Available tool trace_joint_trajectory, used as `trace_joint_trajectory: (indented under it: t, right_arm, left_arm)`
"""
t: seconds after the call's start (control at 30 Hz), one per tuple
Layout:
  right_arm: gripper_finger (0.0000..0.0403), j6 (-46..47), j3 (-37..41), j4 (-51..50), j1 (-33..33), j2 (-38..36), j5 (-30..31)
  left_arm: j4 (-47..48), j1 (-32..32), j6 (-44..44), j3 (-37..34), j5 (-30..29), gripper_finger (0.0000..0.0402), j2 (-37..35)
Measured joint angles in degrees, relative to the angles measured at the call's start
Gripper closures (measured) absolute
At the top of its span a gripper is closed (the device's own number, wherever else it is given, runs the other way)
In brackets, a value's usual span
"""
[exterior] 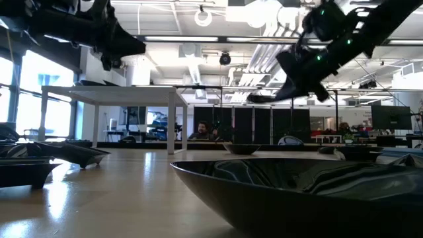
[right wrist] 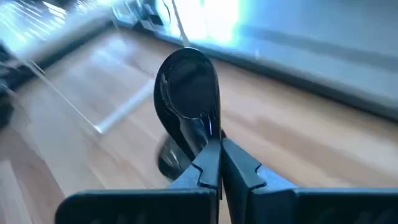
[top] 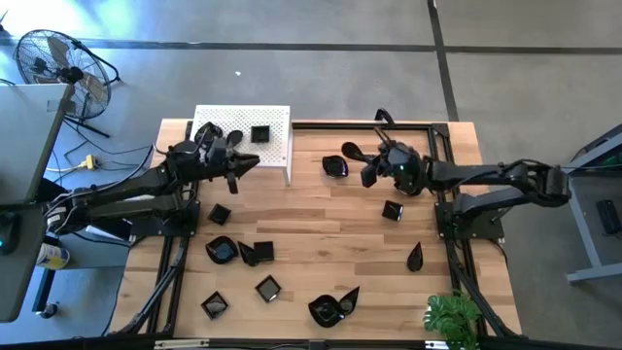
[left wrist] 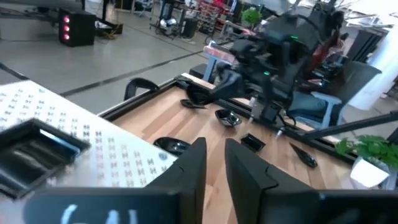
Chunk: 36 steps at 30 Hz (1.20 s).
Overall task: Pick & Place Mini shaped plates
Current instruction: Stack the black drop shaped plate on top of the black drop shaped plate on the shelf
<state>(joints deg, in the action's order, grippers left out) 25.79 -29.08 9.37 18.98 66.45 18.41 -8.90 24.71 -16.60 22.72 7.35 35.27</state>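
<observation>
White perforated stand (top: pixel 277 146) at the table's eleven o'clock holds a square black dish (top: pixel 259 134); the left gripper (left wrist: pixel 214 163) hangs beside it, jaws slightly apart, empty. The right gripper (right wrist: pixel 219 149) pinches a glossy teardrop plate (right wrist: pixel 188 93) above the wooden table (top: pixel 321 219). Other mini plates (top: pixel 238 251) sit toward six.

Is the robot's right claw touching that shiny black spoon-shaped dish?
Touching. In the right wrist view, the right gripper is pinched shut on the narrow end of the teardrop plate, lifting it above the table.
</observation>
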Motion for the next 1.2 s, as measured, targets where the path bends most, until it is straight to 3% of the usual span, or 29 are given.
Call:
trace_joint_trajectory:
  t: [0.23, 0.4, 0.57, 0.87, 1.2]
  right_arm:
    - [0.0402, -11.3, 0.0, 14.5, -12.4, 0.0, 19.2]
    - [0.0402, -21.1, -0.1, 22.1, -17.0, 0.0, 24.3]
    - [0.0402, -28.0, -0.1, 27.1, -18.7, 0.3, 24.4]
    - [0.0402, -36.5, -0.1, 36.4, -19.1, 4.4, 22.0]
    - [0.0402, -44.3, -0.1, 38.8, -19.5, 5.3, 20.4]
  left_arm:
    - [5.3, 0.0, -0.4, 7.0, -1.4, 0.0323, 5.0]
    - [10.6, 0.0, 0.3, 13.4, -2.2, 0.0323, 10.2]
    - [10.8, -2.5, 3.6, 19.1, -2.8, 0.031, 15.6]
    - [11.1, -10.9, 9.4, 31.8, -9.9, 0.0233, 26.9]
    - [16.0, -17.9, 19.4, 45.8, -21.8, 0.0228, 38.9]
